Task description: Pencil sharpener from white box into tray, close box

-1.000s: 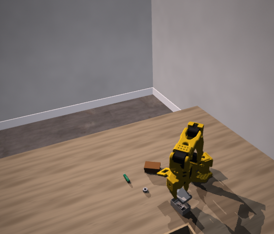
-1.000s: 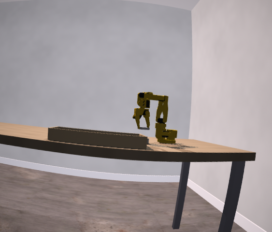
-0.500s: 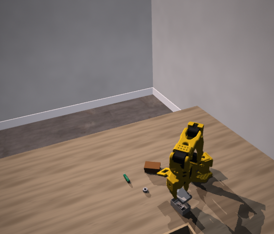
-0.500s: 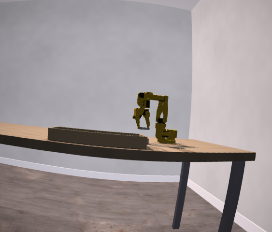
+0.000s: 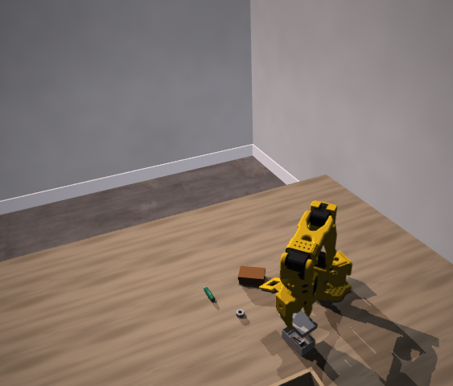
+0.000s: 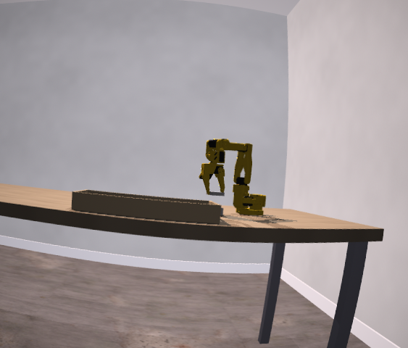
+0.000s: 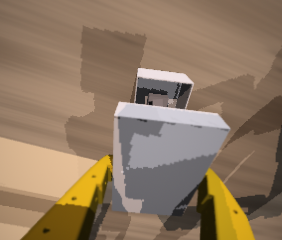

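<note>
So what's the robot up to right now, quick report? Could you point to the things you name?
Gripper (image 5: 301,318) (image 6: 215,193) (image 7: 156,175) shut on the white lid (image 5: 303,324) (image 6: 216,193) (image 7: 168,155), raised above the box (image 5: 301,347) (image 7: 165,76). Box open, something small inside, likely the sharpener. Lid in the wrist camera's way, hiding part of the box.

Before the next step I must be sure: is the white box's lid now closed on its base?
No, the flat white lid hangs between the fingers.

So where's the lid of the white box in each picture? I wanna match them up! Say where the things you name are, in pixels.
Top: the lid (image 5: 302,322) (image 6: 216,193) (image 7: 168,160) is low, right of the middle, just above the open box (image 5: 306,347) (image 7: 165,76).
Exterior: a thin gray strip right of the middle, under the end effector (image 5: 297,320) (image 6: 215,191) (image 7: 157,172).
Wrist: big, in the middle and lower part.
Shared landmark: the yellow end effector holding it.
</note>
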